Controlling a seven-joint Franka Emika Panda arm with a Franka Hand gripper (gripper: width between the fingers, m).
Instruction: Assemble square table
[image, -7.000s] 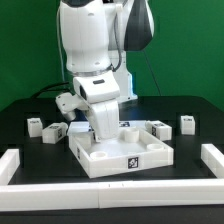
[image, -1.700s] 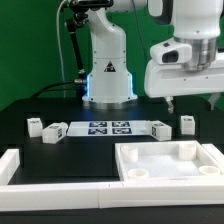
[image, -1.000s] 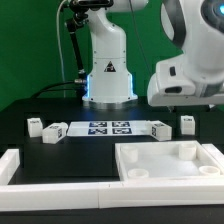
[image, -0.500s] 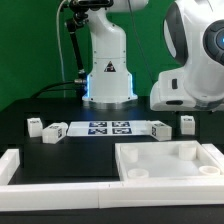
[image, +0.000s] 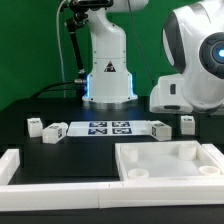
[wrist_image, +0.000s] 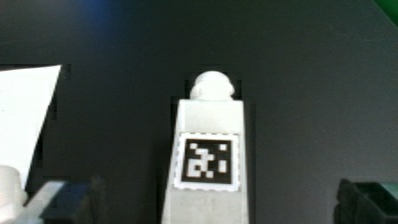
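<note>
1. White left legs (image: 55, 131), two of them, lie near the bench's (image: 60, 155) back-left edge. They sit where every earlier frame has them, and none is fitted yet.
2. The marker board (image: 107, 128) lies at mid-bench toward the back. It is plain to see now, whereas seven seconds ago the arm stood in front of it.
3. The right legs (image: 160, 127), another two, lie just right of the board. They have not moved either.
4. The slab (image: 170, 160) sits at the bench's front-right corner, close against the front wall (image: 60, 190), with its hollow side up.
   - Seven seconds ago it lay mid-bench under the arm, so it has been shifted into the corner.
   - Over the last two seconds it has stayed put.
   - Parking it there looks finished, and fetching legs is probably next.
5. The arm (image: 195, 70) hangs over the bench's back-right part, and this is the latest change.
   - Within two seconds its wrist has swung round, and the fingers that showed beneath it have left the exterior view.
   - In the wrist view the gripper (wrist_image: 212, 197) is released. Its fingers are spread wide on either side of a tagged leg (wrist_image: 210, 120) lying below, and they do not touch it.
   - That leg is likely one of the right pair, though which one cannot be told.
   - The arm seems to be lining up the first pick.
</note>
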